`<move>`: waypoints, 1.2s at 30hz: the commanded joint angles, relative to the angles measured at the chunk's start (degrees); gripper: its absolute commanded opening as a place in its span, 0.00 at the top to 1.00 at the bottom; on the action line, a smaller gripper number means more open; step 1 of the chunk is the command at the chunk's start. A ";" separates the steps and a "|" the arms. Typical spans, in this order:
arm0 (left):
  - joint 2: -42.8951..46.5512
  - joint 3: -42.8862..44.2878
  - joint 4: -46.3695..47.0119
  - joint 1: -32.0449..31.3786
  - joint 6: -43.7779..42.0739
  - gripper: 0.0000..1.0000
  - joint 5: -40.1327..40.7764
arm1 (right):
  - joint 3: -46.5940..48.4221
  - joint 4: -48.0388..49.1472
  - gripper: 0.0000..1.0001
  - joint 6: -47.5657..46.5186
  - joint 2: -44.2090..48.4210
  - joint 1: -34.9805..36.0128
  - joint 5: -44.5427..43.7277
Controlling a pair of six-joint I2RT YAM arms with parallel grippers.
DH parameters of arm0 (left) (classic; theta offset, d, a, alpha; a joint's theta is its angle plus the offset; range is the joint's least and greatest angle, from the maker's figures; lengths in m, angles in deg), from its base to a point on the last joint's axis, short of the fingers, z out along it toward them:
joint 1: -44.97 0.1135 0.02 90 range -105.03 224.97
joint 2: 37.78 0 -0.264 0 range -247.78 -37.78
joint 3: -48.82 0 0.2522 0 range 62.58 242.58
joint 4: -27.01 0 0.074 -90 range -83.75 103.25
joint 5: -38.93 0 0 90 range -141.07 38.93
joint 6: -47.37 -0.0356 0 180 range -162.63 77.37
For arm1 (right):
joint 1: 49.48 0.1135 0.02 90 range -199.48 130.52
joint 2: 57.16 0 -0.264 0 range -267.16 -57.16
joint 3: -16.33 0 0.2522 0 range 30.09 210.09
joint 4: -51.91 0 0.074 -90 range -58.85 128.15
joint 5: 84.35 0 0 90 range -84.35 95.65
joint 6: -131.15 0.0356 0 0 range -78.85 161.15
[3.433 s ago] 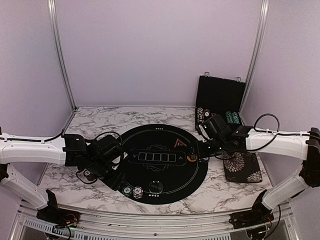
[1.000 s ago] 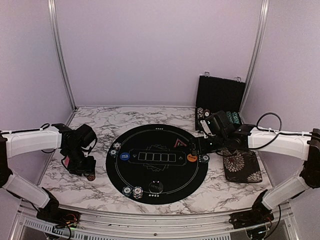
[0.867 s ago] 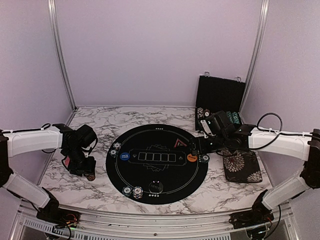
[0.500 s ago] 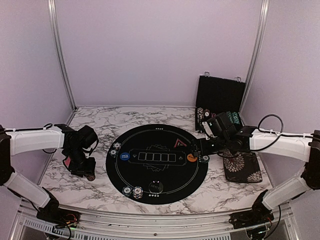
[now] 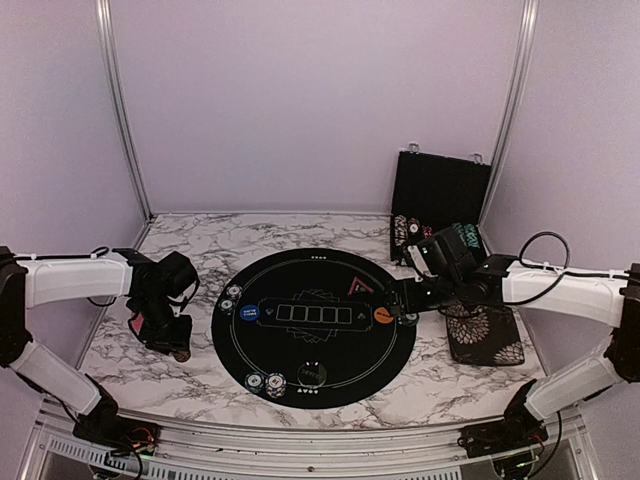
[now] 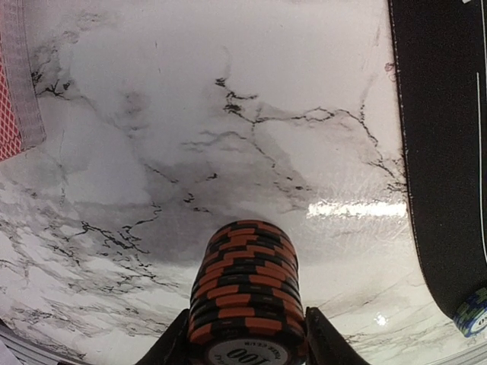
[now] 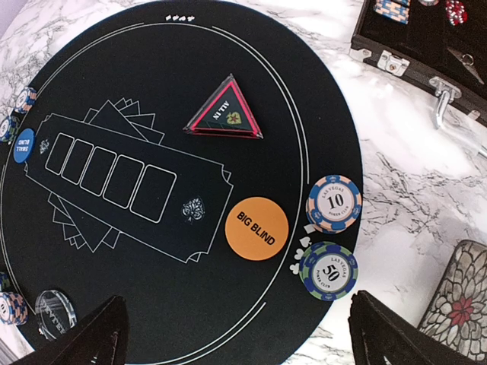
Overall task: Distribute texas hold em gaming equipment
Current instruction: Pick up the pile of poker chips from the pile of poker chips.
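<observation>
My left gripper (image 6: 247,346) is low over the marble left of the round black mat (image 5: 330,350), shut on a tall stack of black-and-orange chips (image 6: 247,289); both fingers (image 6: 179,346) press its sides. Red-backed cards (image 5: 133,326) lie just left of it. My right gripper (image 7: 240,331) hangs open above the mat's right edge, holding nothing. Below it lie the orange BIG BLIND button (image 7: 256,228), a blue 10 chip stack (image 7: 334,202) and a green 50 stack (image 7: 328,271). A blue button (image 5: 248,314) and chips (image 5: 232,296) sit at the mat's left.
The open black chip case (image 5: 440,190) stands at the back right, the floral pad (image 5: 483,335) in front of it. On the mat are a triangular ALL IN marker (image 7: 224,112), a clear round button (image 5: 313,374) and two chip stacks (image 5: 266,383) near the front.
The left jaws have closed in on the black-and-orange stack. The right arm has drifted slightly to the right, still open.
</observation>
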 commanded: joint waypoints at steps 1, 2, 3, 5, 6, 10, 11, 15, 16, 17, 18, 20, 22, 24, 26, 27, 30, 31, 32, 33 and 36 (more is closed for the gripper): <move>-0.82 1.19 0.06 0.29 -0.91 0.53 -0.13 | -0.18 0.80 0.01 0.68 1.51 -0.71 -0.06; -0.70 1.19 0.04 0.29 -0.91 0.54 -0.13 | -0.22 0.79 0.02 0.68 1.52 -0.71 -0.09; -0.67 1.20 0.04 0.29 -0.91 0.54 -0.09 | -0.28 0.83 0.02 0.79 1.59 -0.70 -0.06; -0.48 1.19 -0.04 0.29 -0.91 0.55 0.02 | -0.36 0.91 0.02 0.77 1.61 -0.70 -0.05; -0.40 1.26 -0.05 0.29 -0.92 0.55 0.04 | -0.37 0.97 0.02 0.71 1.54 -0.70 -0.05; -0.01 1.27 -0.20 0.29 -0.81 0.58 0.28 | -0.41 1.05 0.01 0.80 1.52 -0.73 0.07; 0.08 1.37 -0.34 0.29 -0.82 0.58 0.49 | -0.38 1.10 0.02 0.79 1.52 -0.77 0.06; 0.40 1.53 -0.87 0.29 -0.69 0.59 0.91 | -0.38 1.19 0.02 0.75 1.43 -0.68 0.13; 0.55 1.54 -1.04 0.29 -0.69 0.59 1.05 | -0.44 1.19 0.01 0.69 1.43 -0.73 0.17; 0.61 1.58 -1.16 0.27 -0.65 0.59 1.21 | -0.45 1.26 0.02 0.68 1.43 -0.69 0.21; 0.67 1.62 -1.33 0.29 -0.58 0.59 1.24 | -0.41 1.28 0.02 0.69 1.35 -0.71 0.29; 0.92 1.71 -1.53 0.25 -0.47 0.60 1.34 | -0.53 1.34 0.01 0.68 1.34 -0.71 0.29; 1.25 1.88 -1.85 0.27 -0.38 0.60 1.55 | -0.52 1.45 0.02 0.69 1.34 -0.70 0.37; 1.40 2.02 -2.10 0.29 -0.38 0.60 1.56 | -0.54 1.54 0.02 0.69 1.26 -0.70 0.44; 1.48 2.05 -2.23 0.23 -0.38 0.60 1.42 | -0.52 1.62 0.02 0.68 1.25 -0.73 0.47; 1.48 2.06 -2.31 0.21 -0.38 0.60 1.37 | -0.51 1.67 0.01 0.74 1.25 -0.69 0.53; 1.69 2.11 -2.55 0.20 -0.38 0.60 1.53 | -0.61 1.57 0.02 0.73 1.25 -0.70 0.50; 1.71 2.15 -2.59 0.20 -0.34 0.60 1.41 | -0.59 1.55 0.02 0.69 1.25 -0.69 0.47; 1.75 2.15 -2.66 0.20 -0.37 0.60 1.37 | -0.63 1.59 0.02 0.68 1.25 -0.75 0.50; 1.80 2.20 -2.72 0.20 -0.42 0.60 1.28 | -0.62 1.60 0.02 0.68 1.33 -0.71 0.48; 1.81 2.60 -2.88 0.20 -0.46 0.60 1.20 | -0.63 1.54 0.02 0.68 1.39 -0.75 0.46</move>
